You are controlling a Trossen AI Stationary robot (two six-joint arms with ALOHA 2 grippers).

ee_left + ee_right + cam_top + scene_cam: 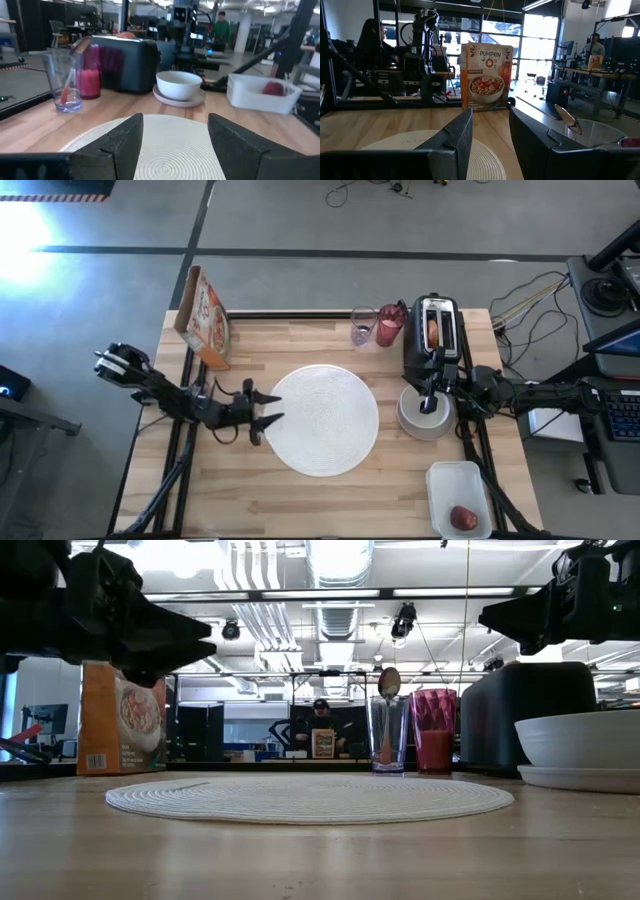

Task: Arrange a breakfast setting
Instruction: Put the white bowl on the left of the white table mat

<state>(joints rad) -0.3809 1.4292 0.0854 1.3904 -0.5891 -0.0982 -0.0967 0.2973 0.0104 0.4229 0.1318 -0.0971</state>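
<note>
The large round white placemat (323, 420) lies flat at the table's middle. My left gripper (268, 408) hovers open at its left rim, above the table in the low view (195, 640). The small white bowl (425, 418) sits on the small grey plate (580, 778) at the right. My right gripper (430, 398) is open above the bowl, clear of it in the low view (500, 618). The pink tumbler (391, 326) stands at the far edge beside a clear glass (362, 327) holding the orange-handled spoon (67, 90). The bagel half (432, 330) sticks out of the toaster. The red apple (462, 517) lies in a white tub.
A black toaster (432, 338) stands at the far right behind the bowl. A cereal box (205, 315) stands at the far left corner. The white tub (460, 498) sits at the near right corner. Bare wood shows along the near edge.
</note>
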